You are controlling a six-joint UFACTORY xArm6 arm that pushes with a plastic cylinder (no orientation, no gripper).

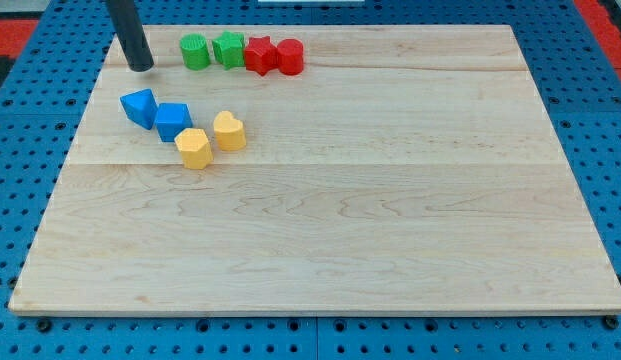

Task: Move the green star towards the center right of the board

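The green star (pixel 229 49) sits near the view's top left in a row of blocks, with a narrow gap to a green cylinder (pixel 195 51) on its left and touching a red star (pixel 258 55) on its right. A red cylinder (pixel 290 57) ends the row. My tip (pixel 140 68) rests on the board to the left of the green cylinder, with a small gap between them. It touches no block.
Two blue blocks (pixel 139 106) (pixel 173 121) lie below my tip. A yellow hexagon-like block (pixel 194 148) and a yellow heart (pixel 229 131) lie next to them. The wooden board (pixel 390 220) is edged by a blue pegboard.
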